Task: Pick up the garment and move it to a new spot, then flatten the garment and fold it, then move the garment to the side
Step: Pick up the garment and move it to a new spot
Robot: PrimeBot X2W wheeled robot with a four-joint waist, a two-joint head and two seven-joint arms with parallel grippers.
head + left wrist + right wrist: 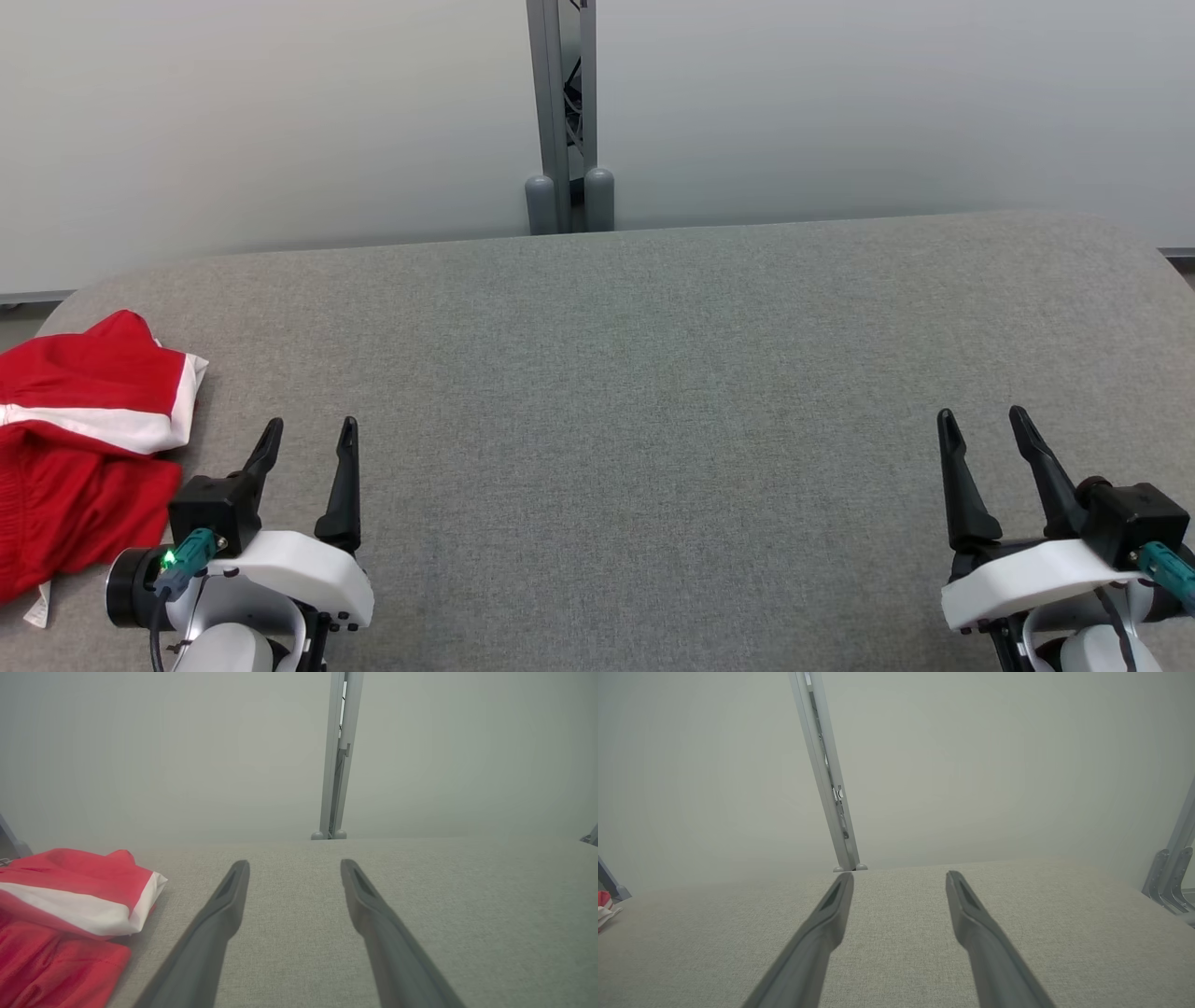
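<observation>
Garment (79, 448), red with a white band, lies bunched at the grey fabric worktop's (653, 420) left edge; its white tag (37, 611) is unreadable. Left hand (311, 425) just beside it and right hand (980, 413) gape empty. Beyond stand a grey post (563, 112) and a pale wall (280, 121).

Lab-like test bay: grey padded table (653, 373) before blank partition panels (280, 112).

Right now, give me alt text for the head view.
A red and white garment lies at the left edge of a grey table; the left gripper is open beside it, the right gripper open at lower right.
</observation>
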